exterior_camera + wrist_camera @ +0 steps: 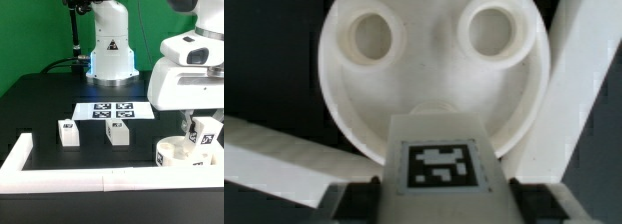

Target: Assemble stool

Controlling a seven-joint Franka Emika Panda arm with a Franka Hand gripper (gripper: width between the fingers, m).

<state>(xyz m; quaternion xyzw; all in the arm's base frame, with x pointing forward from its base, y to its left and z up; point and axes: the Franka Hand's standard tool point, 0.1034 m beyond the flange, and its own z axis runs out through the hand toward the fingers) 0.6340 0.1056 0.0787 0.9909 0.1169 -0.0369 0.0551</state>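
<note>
The stool's round white seat [178,153] lies at the exterior view's lower right, against the border wall. My gripper [203,128] hangs over it, shut on a white leg block [206,138] with a marker tag, upright over the seat's top. In the wrist view the leg block [441,150] sits between my dark fingers [363,203], and the seat [429,80] lies beyond it with two round holes showing. Whether the block touches the seat I cannot tell. Two more leg blocks [68,132] [119,133] stand apart on the black table.
The marker board [113,111] lies flat mid-table, behind the loose blocks. A long white border wall [100,180] runs along the table's front and turns up at the exterior view's left. The arm's white base [110,50] stands at the back.
</note>
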